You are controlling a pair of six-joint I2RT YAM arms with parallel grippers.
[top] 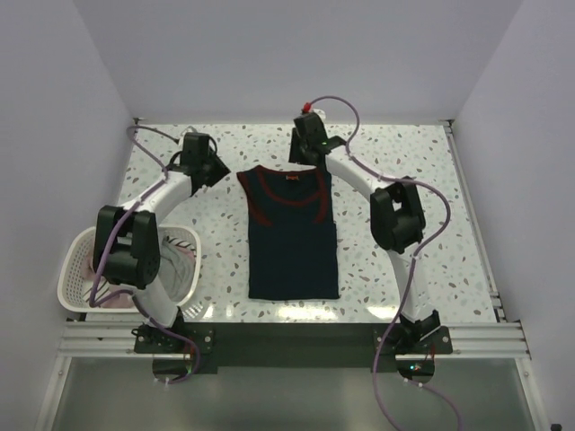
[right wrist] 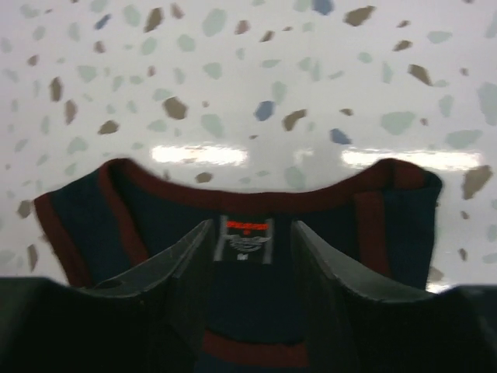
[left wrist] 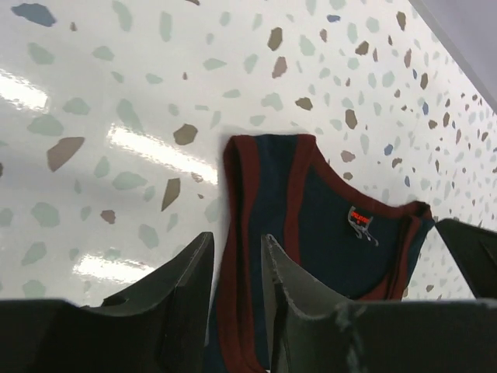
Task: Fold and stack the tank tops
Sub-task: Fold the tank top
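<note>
The left pincer (left wrist: 237,299) hangs with its jaws parted, holding nothing, right over the outer shoulder strap (left wrist: 260,179) of the navy tank top (left wrist: 326,217). One finger is above the dark red trim and the other is over bare terrazzo table (left wrist: 116,93). The right pincer (right wrist: 252,268) is likewise open and empty. It straddles the back neckline (right wrist: 256,198), with the little sewn label (right wrist: 245,237) showing between its fingers.

The top lies flat in the middle of the table, collar towards the far edge and hem towards the arm bases.

The two holds look mismatched to me. The left one sits at the very edge of the strap, so if it closes there it may catch only the trim, or miss the cloth and scrape the table. The right one sits mid-collar, where it could take the back layer alone and leave the front to sag. If either happens, the fold would go askew.

The tabletop is glossy, so a light pinch might drag the whole garment instead of lifting it.

The white slotted basket (top: 74,269), with pale cloth (top: 182,262) inside, sits close against the left arm's elbow, and a wide swing could knock it.
</note>
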